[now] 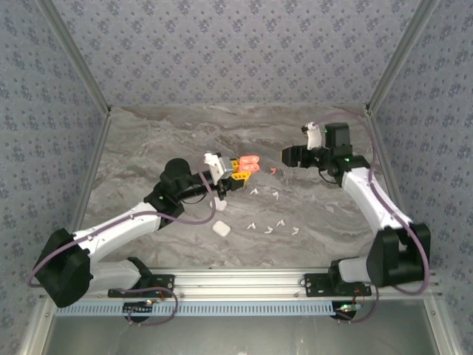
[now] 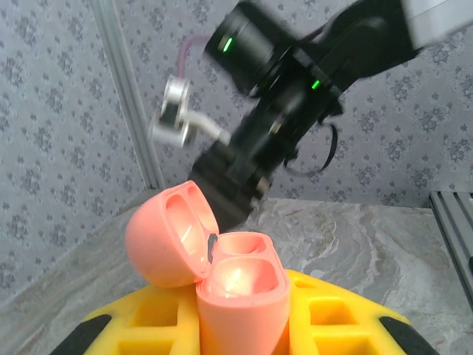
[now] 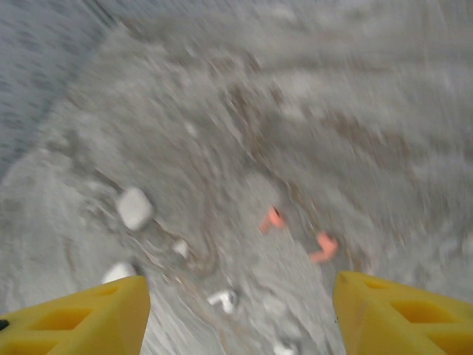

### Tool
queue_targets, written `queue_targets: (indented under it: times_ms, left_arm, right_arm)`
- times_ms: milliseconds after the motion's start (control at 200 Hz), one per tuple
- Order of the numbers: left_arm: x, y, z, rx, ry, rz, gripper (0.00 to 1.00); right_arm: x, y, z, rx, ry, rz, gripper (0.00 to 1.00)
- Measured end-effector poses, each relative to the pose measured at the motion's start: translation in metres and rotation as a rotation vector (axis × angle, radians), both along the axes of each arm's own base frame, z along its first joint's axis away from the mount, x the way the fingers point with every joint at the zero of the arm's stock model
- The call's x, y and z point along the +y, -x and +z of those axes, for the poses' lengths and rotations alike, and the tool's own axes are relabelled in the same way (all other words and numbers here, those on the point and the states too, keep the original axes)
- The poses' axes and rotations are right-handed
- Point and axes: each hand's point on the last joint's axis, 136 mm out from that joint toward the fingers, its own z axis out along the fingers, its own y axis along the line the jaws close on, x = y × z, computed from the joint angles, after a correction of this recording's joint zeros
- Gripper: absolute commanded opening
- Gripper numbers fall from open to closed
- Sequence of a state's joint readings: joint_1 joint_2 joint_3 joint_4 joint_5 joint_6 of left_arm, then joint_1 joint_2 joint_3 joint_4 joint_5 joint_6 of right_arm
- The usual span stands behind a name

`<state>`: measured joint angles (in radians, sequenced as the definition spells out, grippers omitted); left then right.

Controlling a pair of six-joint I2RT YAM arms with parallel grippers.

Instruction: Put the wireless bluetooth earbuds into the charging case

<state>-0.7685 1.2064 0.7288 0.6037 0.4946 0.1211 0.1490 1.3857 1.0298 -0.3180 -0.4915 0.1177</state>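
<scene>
Tabletop (image 3: 332, 111) blurs under right pincer (image 3: 236, 325); left pincer (image 2: 240, 336) holds coral case (image 2: 240, 285).

The grey marbled table (image 1: 155, 140) carries a loose scatter of white earbuds (image 1: 266, 228) near its middle, with a small white case (image 1: 220, 228) just left of them. Two coral earbuds (image 3: 272, 219) lie close together, apart from the white ones. The blurred right wrist view seems to show a second white case (image 3: 118, 271).

I see my left gripper (image 2: 240, 333) clamped on a glossy coral-pink rounded charging case (image 2: 240, 292) at 6 o'clock, its lid (image 2: 168, 235) swung open toward 9; a blurred black robot arm (image 2: 281, 118) hangs at 12.
</scene>
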Motion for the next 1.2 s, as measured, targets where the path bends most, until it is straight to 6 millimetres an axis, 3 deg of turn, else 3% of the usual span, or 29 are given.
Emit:
queue_targets:
  times_ms: [90,185,485,914,1199]
  left_arm:
    - [-0.004,0.007,0.001,-0.036,-0.007,-0.016,0.0]
    - [-0.009,0.014,0.001,-0.065,-0.018,-0.034,0.0]
    - [-0.01,0.022,0.003,-0.12,-0.039,-0.046,0.0]
    - [-0.01,0.022,0.0,-0.118,-0.056,-0.044,0.0]
    - [-0.01,0.022,0.0,-0.116,-0.058,-0.044,0.0]
  right_arm:
    - [-0.004,-0.005,-0.041,0.148,0.052,-0.033,0.69]
    - [-0.001,-0.016,-0.064,0.237,0.099,-0.041,0.68]
    - [0.019,-0.049,-0.1,0.313,0.172,-0.023,0.52]
    - [0.032,-0.059,-0.149,0.399,0.255,-0.01,0.44]
    - [0.03,-0.06,-0.162,0.427,0.275,-0.015,0.34]
